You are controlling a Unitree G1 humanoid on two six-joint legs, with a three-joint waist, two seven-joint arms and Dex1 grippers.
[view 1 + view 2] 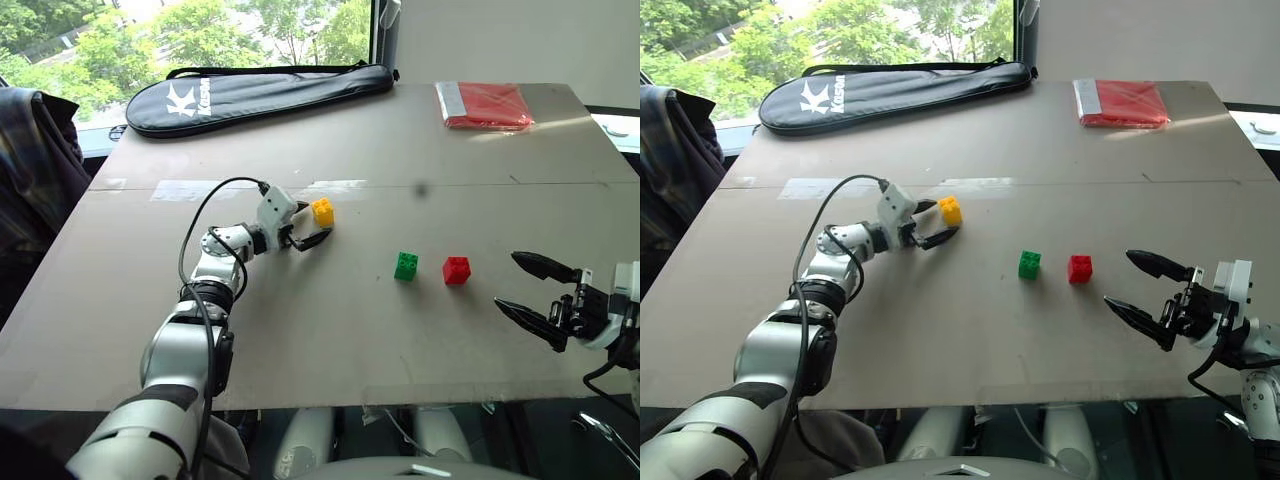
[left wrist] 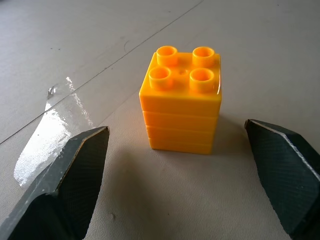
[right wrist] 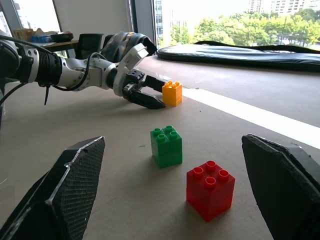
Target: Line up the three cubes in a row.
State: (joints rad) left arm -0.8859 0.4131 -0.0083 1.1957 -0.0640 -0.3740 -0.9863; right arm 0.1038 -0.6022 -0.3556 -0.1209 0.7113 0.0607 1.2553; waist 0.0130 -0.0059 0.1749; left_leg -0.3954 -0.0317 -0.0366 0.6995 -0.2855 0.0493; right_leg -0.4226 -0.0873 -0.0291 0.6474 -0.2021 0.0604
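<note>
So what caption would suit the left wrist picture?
Open left gripper poised around the upright yellow cube on the table.

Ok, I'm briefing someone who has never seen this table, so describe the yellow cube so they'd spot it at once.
Start at the long black racket bag on the table's far edge. Nearer the robot than the bag lies a strip of clear tape, and just past its end stands the yellow cube, between the open fingers of the left gripper. The green cube and red cube sit together further right.
</note>
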